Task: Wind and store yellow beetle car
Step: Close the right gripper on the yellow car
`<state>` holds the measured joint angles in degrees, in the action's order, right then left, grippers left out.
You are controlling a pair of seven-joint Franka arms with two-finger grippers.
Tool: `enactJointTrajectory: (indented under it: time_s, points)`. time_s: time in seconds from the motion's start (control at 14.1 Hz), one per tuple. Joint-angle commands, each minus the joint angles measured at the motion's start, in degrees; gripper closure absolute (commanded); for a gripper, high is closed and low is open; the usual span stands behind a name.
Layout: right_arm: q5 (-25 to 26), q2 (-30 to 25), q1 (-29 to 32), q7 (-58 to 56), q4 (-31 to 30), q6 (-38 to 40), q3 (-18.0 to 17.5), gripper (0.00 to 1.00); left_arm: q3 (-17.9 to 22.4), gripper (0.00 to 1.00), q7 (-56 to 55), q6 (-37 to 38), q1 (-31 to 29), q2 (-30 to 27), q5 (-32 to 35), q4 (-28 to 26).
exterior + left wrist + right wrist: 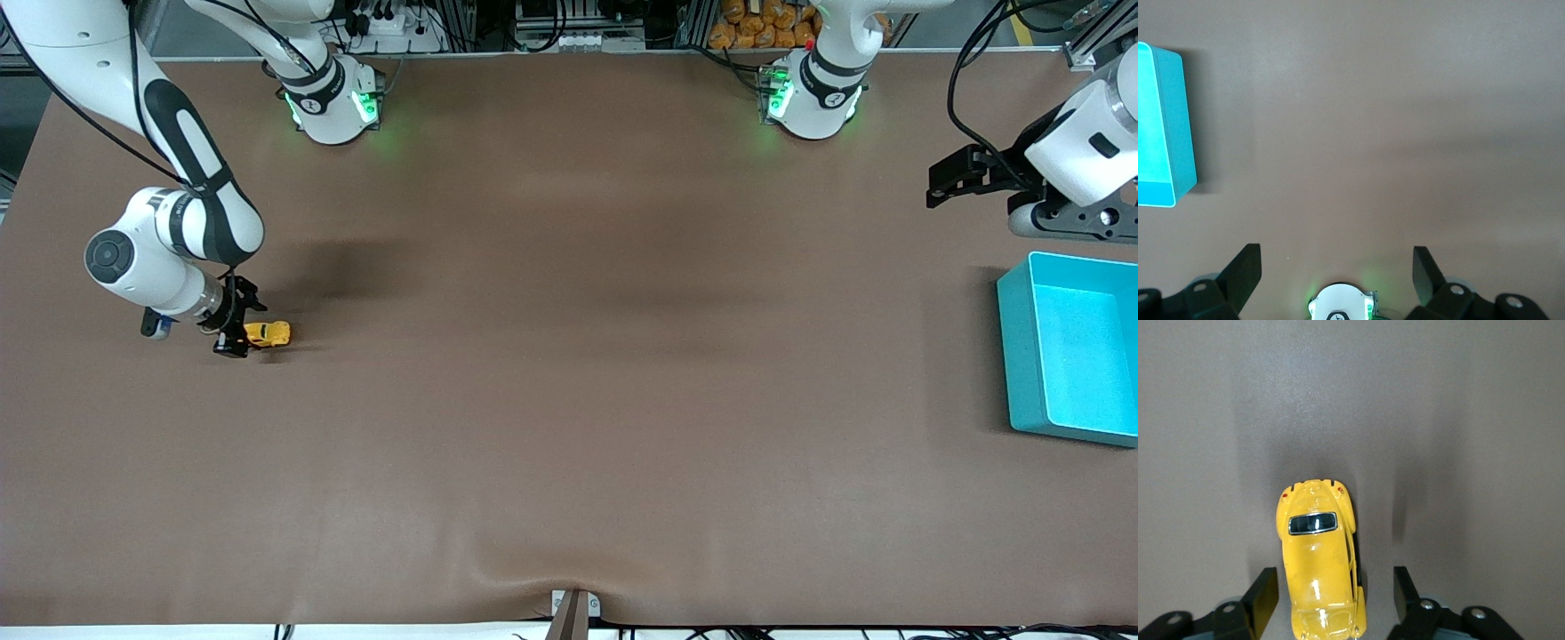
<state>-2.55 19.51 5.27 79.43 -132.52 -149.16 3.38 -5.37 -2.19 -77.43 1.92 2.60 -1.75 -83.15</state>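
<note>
The table (569,400) carries a teal bin (1022,356) at the left arm's end; the left gripper (1337,270) waits in the air near it, jaws wide apart; the right gripper (1336,593) sits low, jaws apart around one end of the car (1319,553) (on the table, not clamped), at the right arm's end.

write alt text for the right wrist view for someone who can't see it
A yellow beetle car sits on the brown table, seen from above, between the two black fingers of the right end effector. One finger is close against the car's side while the second stands apart from it, so the car is not yet gripped.
</note>
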Motion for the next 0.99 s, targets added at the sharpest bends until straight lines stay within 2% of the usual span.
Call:
enactJointTrajectory:
  time_s: [0.0,0.07,0.43,0.5,0.57,0.64,0.78,0.92]
  points:
    - [-0.08,-1.14,1.14,-0.94,-1.42,-1.05,-0.65,0.39,-0.08,0.00,-0.89,0.26,-0.08,-0.23,-1.15,0.27]
    - [-0.17,-1.06,1.14,-0.94,-1.42,-1.05,-0.65,0.44,-0.08,0.00,-0.89,0.26,0.01,-0.14,-1.24,0.27]
    - [-0.08,-1.23,1.32,-0.94,-1.33,-0.79,-0.65,0.41,-0.08,0.00,-0.80,0.17,0.18,-0.06,-1.15,0.36]
    - [-0.17,-1.23,1.32,-0.94,-1.33,-0.79,-0.65,0.48,-0.08,0.00,-0.80,0.17,0.19,-0.06,-1.15,0.36]
    - [-0.08,-1.23,1.32,-0.85,-1.33,-0.87,-0.65,0.63,-0.08,0.00,-0.80,0.17,0.19,-0.06,-1.15,0.36]
    - [-0.17,-1.15,1.32,-0.68,-1.33,-0.87,-0.65,0.71,-0.08,0.00,-0.80,0.17,0.27,-0.06,-1.15,0.36]
    - [-0.17,-1.06,1.40,-0.33,-1.33,-0.87,-0.57,0.79,-0.52,0.00,-0.88,0.08,0.54,0.03,-1.07,0.36]
    - [-0.17,-0.97,2.72,-0.15,-1.25,-0.87,-0.65,0.81,-0.69,0.00,-0.80,0.00,0.71,0.03,-0.89,0.27]
